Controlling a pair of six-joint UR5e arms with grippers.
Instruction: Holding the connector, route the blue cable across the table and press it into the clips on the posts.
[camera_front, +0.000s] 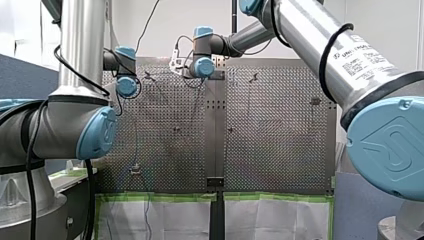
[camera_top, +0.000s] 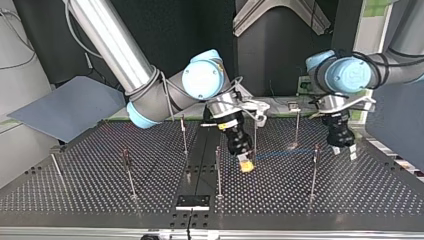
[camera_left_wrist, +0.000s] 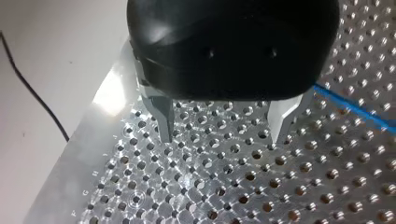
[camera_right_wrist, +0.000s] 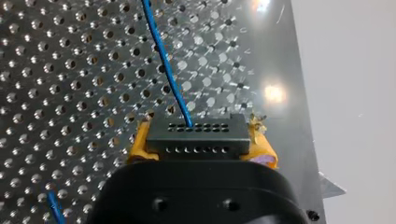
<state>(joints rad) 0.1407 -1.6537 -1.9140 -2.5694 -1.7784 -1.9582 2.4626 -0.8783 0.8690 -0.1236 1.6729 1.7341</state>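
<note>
Right wrist view: my right gripper (camera_right_wrist: 201, 145) is clenched on the connector (camera_right_wrist: 196, 135), a yellow pad on either side. The blue cable (camera_right_wrist: 166, 70) runs away from it over the table (camera_right_wrist: 56, 93). In the top view the gripper sits low near the middle, just right of a post (camera_top: 218, 172). My left gripper (camera_left_wrist: 223, 126) hangs released and empty, with the cable just beside it. I'd hold the grip firm, raise the cable to post-top height under light tension, then press straight down.
</note>
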